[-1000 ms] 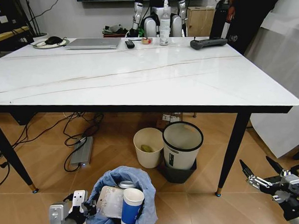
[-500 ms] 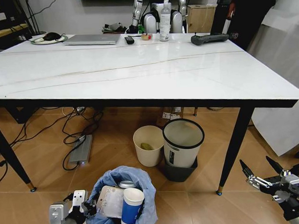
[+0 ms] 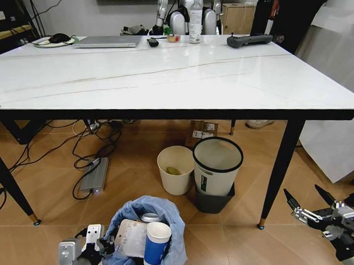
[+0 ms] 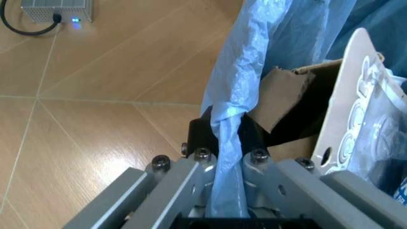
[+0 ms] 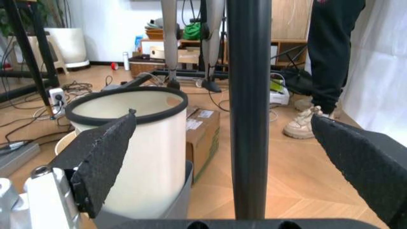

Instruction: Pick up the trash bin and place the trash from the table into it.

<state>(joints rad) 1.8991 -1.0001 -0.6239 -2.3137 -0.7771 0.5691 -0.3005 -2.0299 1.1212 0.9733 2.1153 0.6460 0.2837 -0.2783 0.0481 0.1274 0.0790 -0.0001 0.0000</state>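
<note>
The trash bin [image 3: 168, 226], lined with a crinkly light-blue bag, sits low in front of me, below the near edge of the table [image 3: 163, 75]. Trash lies inside it: a blue-white paper cup [image 3: 156, 244], a clear white packet [image 3: 131, 237] and torn brown cardboard [image 4: 283, 95]. My left gripper [image 3: 102, 247] is shut on the bin's bag-covered rim; in the left wrist view its fingers [image 4: 197, 164] pinch the blue plastic. My right gripper [image 3: 310, 204] hangs open and empty near the floor at the right, beside the table leg [image 5: 249, 105].
Under the table stand a cream bucket [image 3: 175, 170] and a white bin with a black rim [image 3: 217, 173]. A grey power box [image 3: 96, 177] and cables lie on the floor at the left. A laptop [image 3: 108, 42], bottle [image 3: 195, 18] and black controller [image 3: 249, 40] sit on the far edge.
The whole head view has shifted, so the camera moved: the table top sits higher and the floor beneath shows more. Bin and both grippers keep their places in the picture.
</note>
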